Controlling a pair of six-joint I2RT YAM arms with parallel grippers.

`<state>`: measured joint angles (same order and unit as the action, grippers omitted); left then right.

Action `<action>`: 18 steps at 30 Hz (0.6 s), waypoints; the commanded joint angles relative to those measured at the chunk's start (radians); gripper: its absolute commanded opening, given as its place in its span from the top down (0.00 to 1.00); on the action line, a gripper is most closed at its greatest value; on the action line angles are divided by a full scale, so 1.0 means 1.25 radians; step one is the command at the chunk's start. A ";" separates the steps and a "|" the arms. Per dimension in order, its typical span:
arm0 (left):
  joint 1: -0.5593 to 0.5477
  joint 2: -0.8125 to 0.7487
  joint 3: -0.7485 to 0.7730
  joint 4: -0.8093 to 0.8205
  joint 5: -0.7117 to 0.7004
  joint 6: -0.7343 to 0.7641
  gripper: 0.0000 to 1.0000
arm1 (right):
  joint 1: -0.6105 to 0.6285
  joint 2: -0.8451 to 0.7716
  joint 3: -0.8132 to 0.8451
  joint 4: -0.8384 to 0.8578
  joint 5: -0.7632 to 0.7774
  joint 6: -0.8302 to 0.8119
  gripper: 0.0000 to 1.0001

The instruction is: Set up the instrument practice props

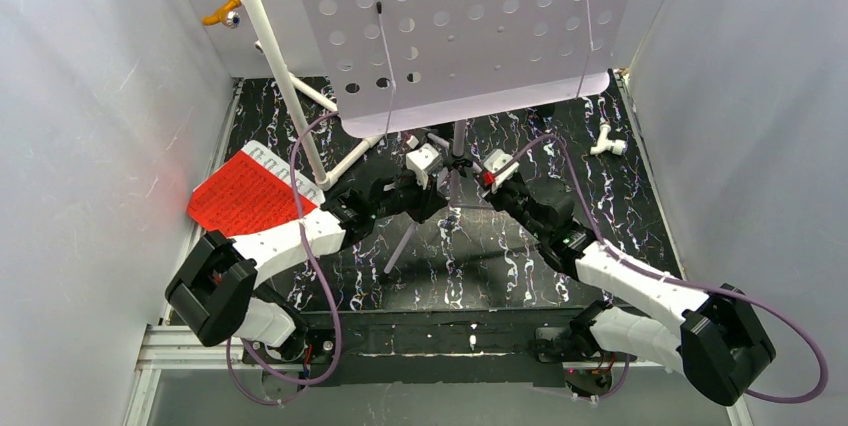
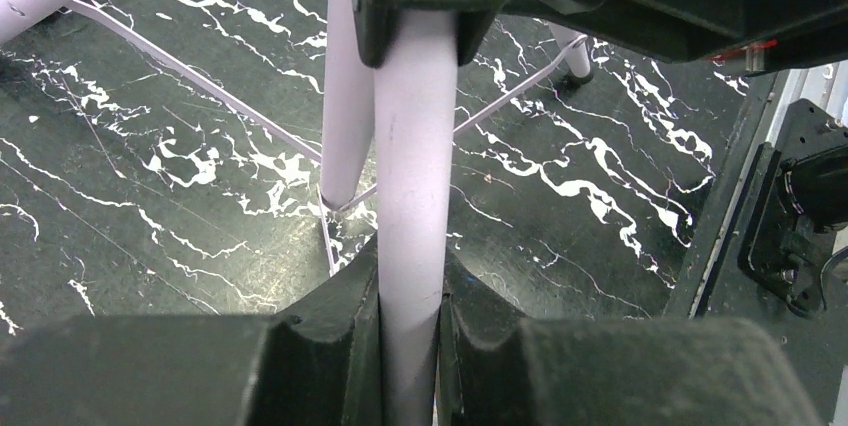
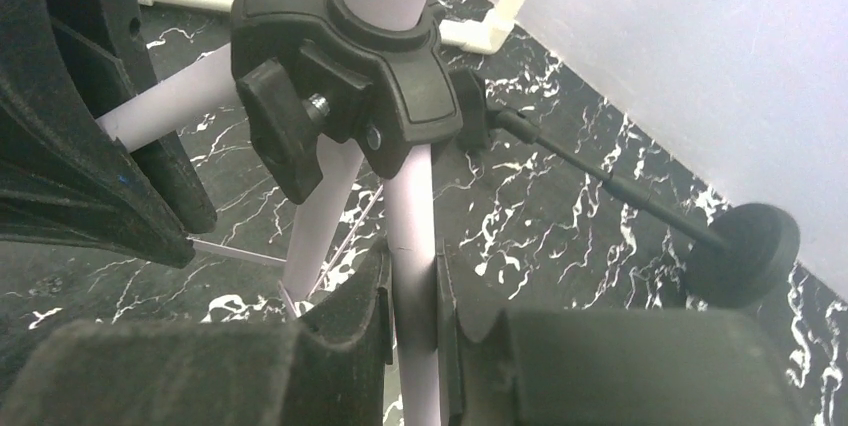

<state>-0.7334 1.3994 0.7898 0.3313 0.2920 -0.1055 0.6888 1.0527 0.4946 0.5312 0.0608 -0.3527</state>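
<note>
music stand (image 1: pixel 460 26) | leg (image 2: pixel 410 146) between left hand (image 2: pixel 410 318) fingers, clamped | right hand (image 3: pixel 412 318) likewise clamped on a leg

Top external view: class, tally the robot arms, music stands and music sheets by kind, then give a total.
Robot arms: 2, left arm and right arm
Music stands: 1, lilac music stand
Music sheets: 2, red music sheet and white music sheet
Total: 5

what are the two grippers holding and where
Both hold the music stand: the left gripper clamps a tripod leg, the right gripper a leg just below the black hub.
</note>
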 commanded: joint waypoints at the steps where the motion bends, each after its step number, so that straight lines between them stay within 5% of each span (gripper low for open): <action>1: 0.007 0.034 -0.052 -0.045 -0.082 -0.021 1.00 | -0.021 -0.015 0.055 -0.168 0.146 0.146 0.84; 4: 0.007 0.050 -0.040 -0.041 -0.076 -0.034 1.00 | -0.021 -0.008 0.138 -0.311 0.148 0.233 0.47; 6: 0.007 0.053 -0.034 -0.041 -0.076 -0.038 1.00 | -0.015 -0.018 0.178 -0.409 0.113 0.259 0.04; 15: 0.000 0.090 -0.001 -0.054 -0.109 -0.053 1.00 | 0.009 -0.047 0.368 -0.781 0.078 0.579 0.02; 18: -0.004 0.101 0.006 -0.057 -0.113 -0.054 1.00 | 0.061 -0.091 0.361 -0.730 0.040 0.640 0.02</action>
<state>-0.7429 1.4551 0.8085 0.4103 0.2558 -0.1295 0.6979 0.9970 0.9100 -0.3042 0.1547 0.2451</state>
